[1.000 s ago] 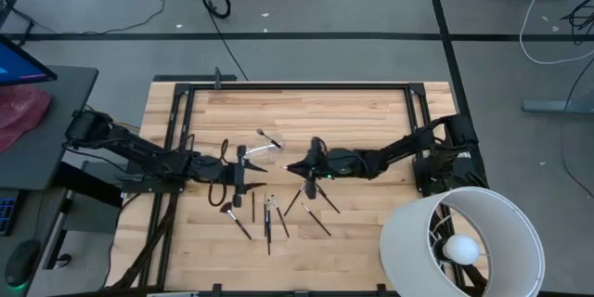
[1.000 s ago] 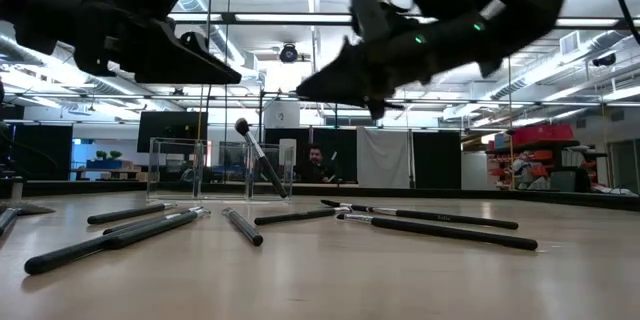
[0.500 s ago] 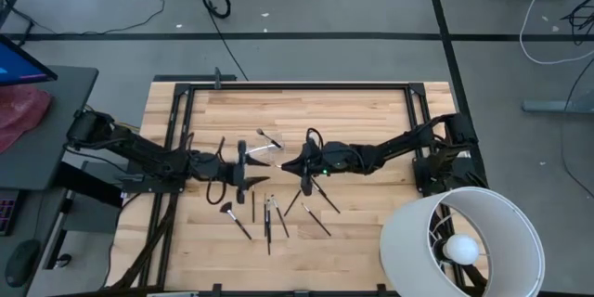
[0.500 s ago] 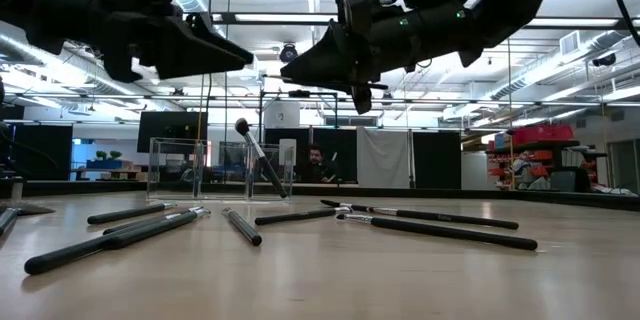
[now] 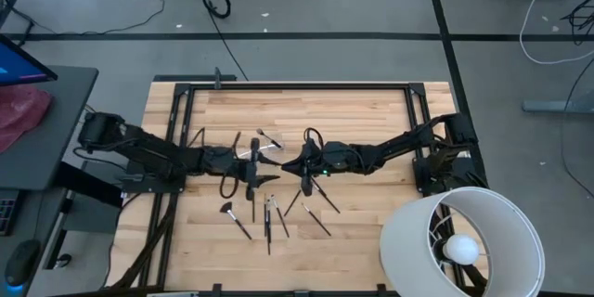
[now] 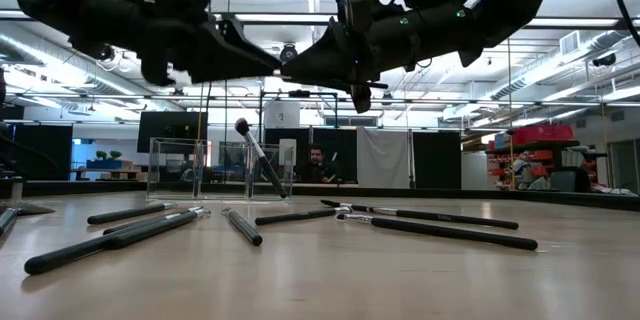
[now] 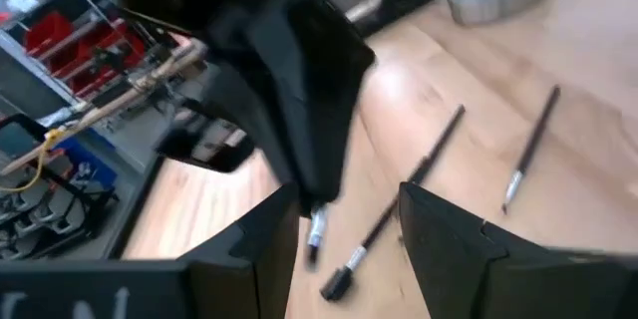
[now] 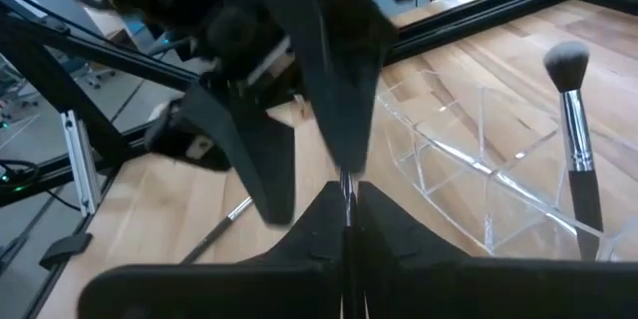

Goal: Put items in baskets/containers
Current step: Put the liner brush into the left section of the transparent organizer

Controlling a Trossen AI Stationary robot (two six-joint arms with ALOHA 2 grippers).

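My right gripper hovers above the table's middle, shut on a thin dark brush. My left gripper is open just left of it. In the left wrist view its fingers flank the held brush's silver-ferruled end, and no touch shows. The clear container stands just beyond both grippers. One grey-tipped brush leans in it. Several dark brushes lie flat on the wood nearer the near edge. My right gripper pinches the thin brush's shaft between its two fingers. The fingers reach in roughly level from the table's right and lie along the shaft. The brush is lifted clear of the table. Its free end points toward the table's left.
A big white lamp shade stands at the near right corner. Black frame rails run along the table's far edge and sides. In the low view a person shows far behind the container.
My right gripper rose with the brush and drifted slightly toward the table's left, then held still. My left gripper travelled toward the table's right, closing in on the right gripper. The brushes on the table and the container kept their places.
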